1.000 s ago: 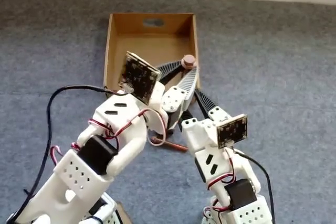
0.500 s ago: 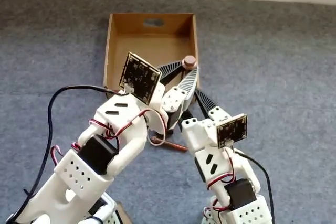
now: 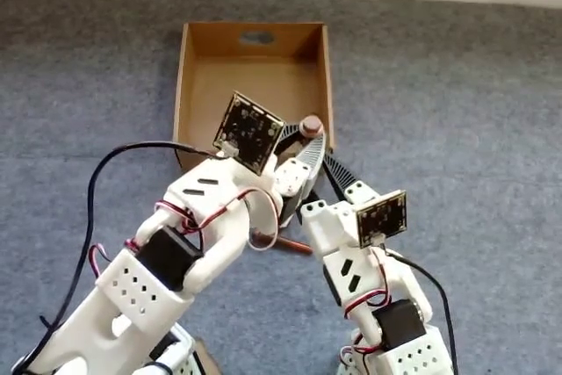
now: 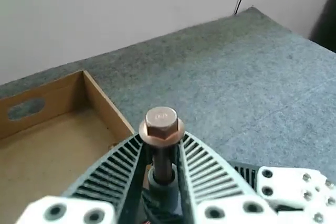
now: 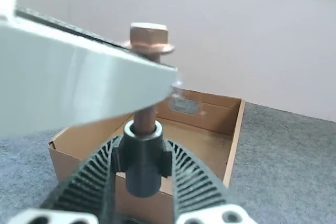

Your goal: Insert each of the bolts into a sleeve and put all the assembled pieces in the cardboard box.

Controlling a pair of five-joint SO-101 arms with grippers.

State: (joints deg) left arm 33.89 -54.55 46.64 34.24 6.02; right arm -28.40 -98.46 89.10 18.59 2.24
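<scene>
1. Insertion is the step in hand, judging by the wrist views. The left gripper (image 4: pixel 161 148) is clamped on the shank of a copper-coloured flange bolt (image 4: pixel 161 124) just under its hex head. The right gripper (image 5: pixel 143 150) is clamped around a dark cylindrical sleeve (image 5: pixel 143 174) directly below.
2. The shank tip sits in the sleeve's mouth, while the head stands well above it, so most of the travel probably remains.
3. To do it well, the two axes should stay in line and the push should run straight down the shank. Any tilt would likely jam the threads on the sleeve's rim.
4. The right clamp needs to hold firm so that the sleeve does not slide downward under the push.
5. The left fingers (image 4: pixel 202 163) grip close above the sleeve's mouth. They will probably have to release or re-grip higher before the flange can seat.
6. In the high view the pair is held in the air near the cardboard box (image 3: pixel 183 85), by its wall on the right arm's side. The drop that follows looks short.
7. Count: two bolts, one sleeve, one box and two arms. Whether finished pieces lie in the box's near corner, behind the arms, cannot be told.
</scene>
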